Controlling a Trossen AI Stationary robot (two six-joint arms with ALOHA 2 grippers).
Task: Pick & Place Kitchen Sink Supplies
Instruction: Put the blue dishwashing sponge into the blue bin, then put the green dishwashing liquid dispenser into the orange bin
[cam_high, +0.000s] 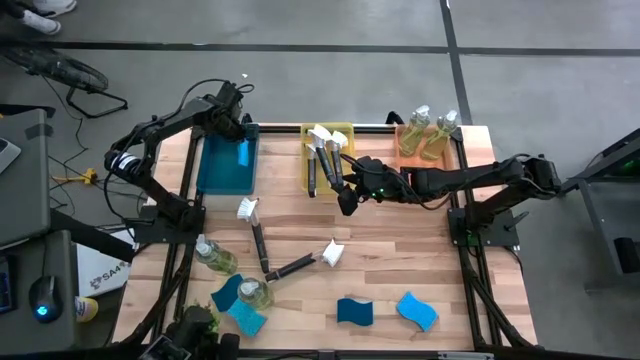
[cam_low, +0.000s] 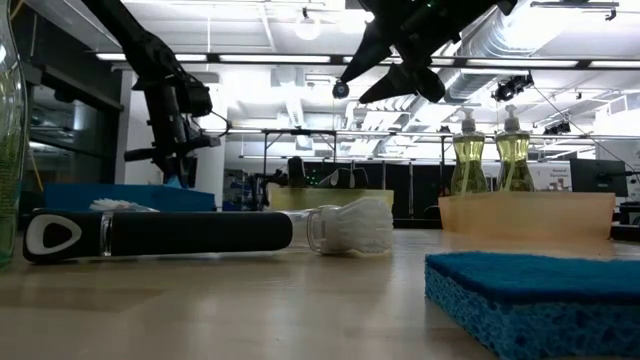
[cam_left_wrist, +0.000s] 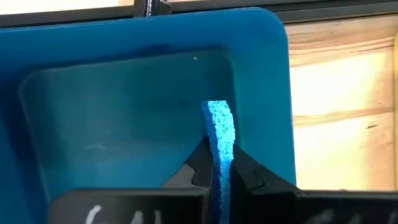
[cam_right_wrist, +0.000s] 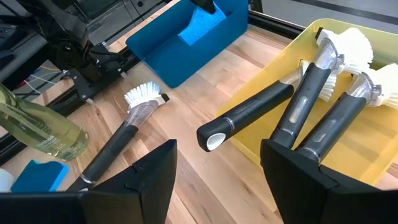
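Observation:
My left gripper (cam_high: 243, 148) is shut on a blue sponge (cam_left_wrist: 219, 134) over the blue bin (cam_high: 222, 170) at the table's far left. Beside the yellow bin (cam_high: 345, 132), my right gripper (cam_right_wrist: 217, 180) hovers open and empty above the table's middle. Three black-handled brushes (cam_right_wrist: 292, 106) lie in that bin. Two brushes (cam_high: 254, 228) (cam_high: 298, 266), two bottles (cam_high: 215, 257) (cam_high: 255, 293) and four sponges (cam_high: 240, 305) (cam_high: 355, 312) (cam_high: 417, 310) lie on the near half of the table. Two more bottles (cam_high: 430, 132) stand in the orange bin (cam_high: 405, 150). My left gripper pinches the sponge's two broad faces (cam_left_wrist: 221, 163) between its two fingers. The fingers come steeply from above, slanting toward the near edge. The sponge stands on edge and sticks out past the fingertips inside the blue bin; whether it touches the bin's floor I cannot tell.
Bare wood lies between the bins and the loose things on the near half. One brush handle (cam_right_wrist: 249, 115) juts over the yellow bin's near wall. Something dark (cam_high: 195, 325) stands at the near left corner.

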